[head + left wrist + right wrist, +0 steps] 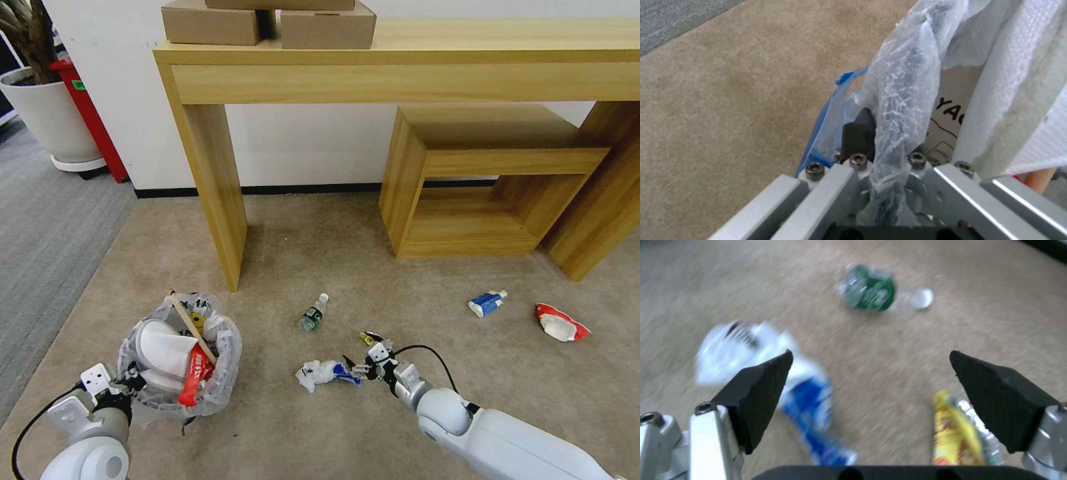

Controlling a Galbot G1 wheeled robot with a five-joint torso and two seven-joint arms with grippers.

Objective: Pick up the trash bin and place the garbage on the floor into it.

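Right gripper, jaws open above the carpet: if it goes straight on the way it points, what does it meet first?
Probably the crumpled white-and-blue wrapper just ahead of the right gripper, though depth is unclear. The small green-labelled plastic bottle lies farther along the beige carpet.

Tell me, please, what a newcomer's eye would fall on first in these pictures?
Probably the bag-lined trash bin, stuffed with white slippers and red paper, its rim clamped by the left gripper. To its right the open right gripper hovers over a crumpled white-and-blue wrapper on the beige carpet floor.
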